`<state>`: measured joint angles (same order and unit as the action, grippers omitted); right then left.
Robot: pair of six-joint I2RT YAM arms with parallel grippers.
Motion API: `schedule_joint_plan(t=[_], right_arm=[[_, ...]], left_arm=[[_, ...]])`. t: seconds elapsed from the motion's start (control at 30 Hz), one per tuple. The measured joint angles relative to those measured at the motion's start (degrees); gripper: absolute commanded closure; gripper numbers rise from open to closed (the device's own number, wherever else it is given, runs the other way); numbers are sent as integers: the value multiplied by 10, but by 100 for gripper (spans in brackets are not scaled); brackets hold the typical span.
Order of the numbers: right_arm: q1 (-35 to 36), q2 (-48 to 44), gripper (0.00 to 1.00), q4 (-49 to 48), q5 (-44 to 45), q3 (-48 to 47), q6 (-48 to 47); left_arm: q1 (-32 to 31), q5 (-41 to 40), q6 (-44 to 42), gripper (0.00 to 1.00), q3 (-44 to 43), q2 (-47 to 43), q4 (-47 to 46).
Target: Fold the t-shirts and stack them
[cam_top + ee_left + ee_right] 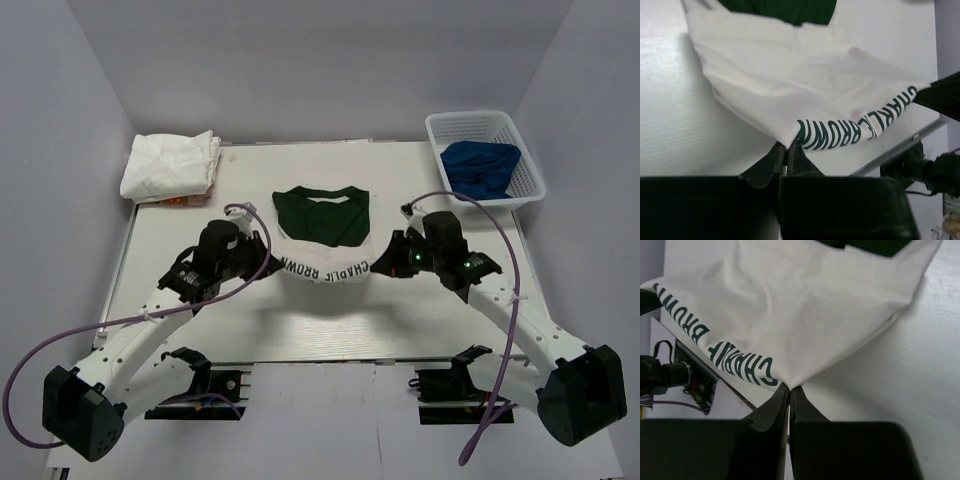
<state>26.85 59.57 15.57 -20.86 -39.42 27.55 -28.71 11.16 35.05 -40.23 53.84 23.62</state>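
Observation:
A white t-shirt with dark green parts and green "CHARLIE BROWN" lettering [322, 255] hangs stretched between my two grippers above the middle of the table. My left gripper [262, 250] is shut on its left corner; the left wrist view shows the cloth [805, 85] pinched at the fingertips [787, 146]. My right gripper [385, 252] is shut on its right corner; the right wrist view shows the cloth [790, 305] pinched at the fingertips [789, 386]. The shirt's green far end rests on the table. A folded white t-shirt bundle [170, 165] lies at the far left.
A white plastic basket [487, 158] holding blue cloth [482, 168] stands at the far right. The table's front edge [330, 362] runs below the hanging shirt. Purple cables loop from both arms.

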Motion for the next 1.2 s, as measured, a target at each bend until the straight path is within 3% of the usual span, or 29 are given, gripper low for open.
schedule_joint_plan(t=[0.3, 0.67, 1.0, 1.2], right_arm=[[-7, 106, 100, -3, 38, -177, -8], [-49, 257, 100, -15, 62, -310, -8], [-98, 432, 100, -32, 32, -427, -11], [-112, 558, 100, -55, 21, -492, -19]], left_arm=[[7, -149, 25, 100, -137, 87, 18], [21, -282, 8, 100, -347, 315, 30], [59, -268, -46, 100, -500, 530, 2], [76, -235, -90, 100, -537, 625, -38]])
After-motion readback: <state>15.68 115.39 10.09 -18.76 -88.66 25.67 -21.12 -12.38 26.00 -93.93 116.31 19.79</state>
